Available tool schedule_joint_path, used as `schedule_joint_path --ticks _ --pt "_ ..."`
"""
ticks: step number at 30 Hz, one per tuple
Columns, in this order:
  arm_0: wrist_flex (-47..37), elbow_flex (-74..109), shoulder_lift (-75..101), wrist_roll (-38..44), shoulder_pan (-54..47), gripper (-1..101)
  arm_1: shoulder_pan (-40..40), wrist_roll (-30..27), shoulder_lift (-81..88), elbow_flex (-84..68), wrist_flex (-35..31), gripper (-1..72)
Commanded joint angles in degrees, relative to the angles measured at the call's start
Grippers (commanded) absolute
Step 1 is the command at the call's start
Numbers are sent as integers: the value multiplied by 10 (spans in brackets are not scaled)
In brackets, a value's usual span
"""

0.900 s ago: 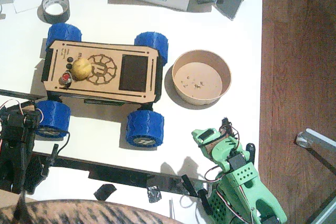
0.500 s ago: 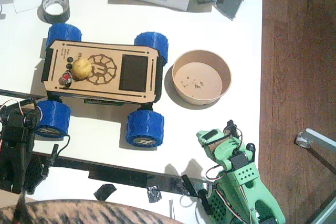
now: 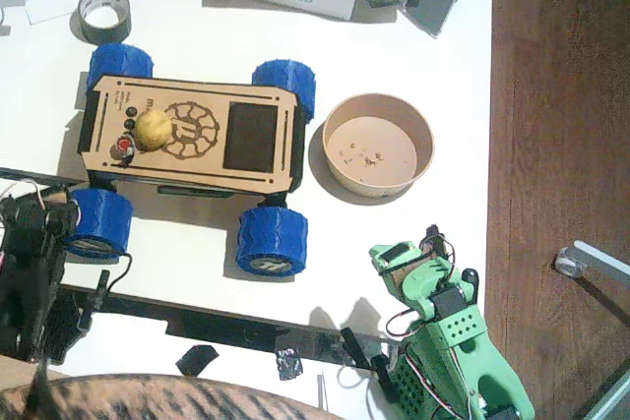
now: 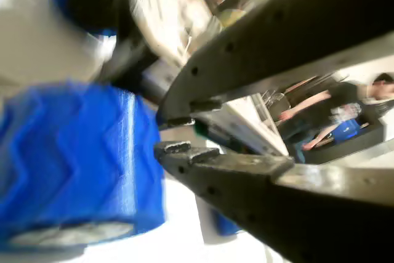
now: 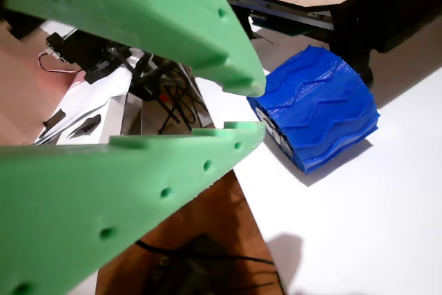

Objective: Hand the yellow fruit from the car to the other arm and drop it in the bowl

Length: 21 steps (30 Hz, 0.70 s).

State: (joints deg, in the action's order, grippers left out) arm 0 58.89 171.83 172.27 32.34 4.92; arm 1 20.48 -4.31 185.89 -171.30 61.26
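The small round dull-yellow fruit (image 3: 153,129) is sitting on the flat tan wooden car with blue wheels (image 3: 192,135), well apart from both claws. The black left gripper (image 4: 161,133) is hovering by a wheel, jaws slightly parted on nothing. The light green right gripper (image 5: 254,107), also parted and empty, is waiting near the round beige bowl (image 3: 378,145) on the white table (image 3: 433,66). A blurred person (image 4: 326,112) is showing only in a wrist view.

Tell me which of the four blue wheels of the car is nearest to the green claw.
The wheel at the car's lower right corner in the fixed view. It lies just up-left of the green claw, while the other three are farther away.
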Motion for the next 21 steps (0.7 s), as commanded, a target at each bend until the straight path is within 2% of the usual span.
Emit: schedule_joint_path --ticks 1,5,11,15,18,21 --pt "-5 -117 -64 -3 0 19 -3 4 3 27 1 0" --pt "6 -223 -112 -3 1 57 -3 4 3 27 1 0" --pt "-2 -376 -279 -4 8 58 -3 4 3 27 1 0" --pt "-25 -450 -337 -4 7 98 -2 3 3 27 1 0" --pt "-26 -497 -392 -4 2 150 -2 3 3 27 1 0" --pt "-24 -529 -450 -5 1 324 -2 2 3 27 1 0"
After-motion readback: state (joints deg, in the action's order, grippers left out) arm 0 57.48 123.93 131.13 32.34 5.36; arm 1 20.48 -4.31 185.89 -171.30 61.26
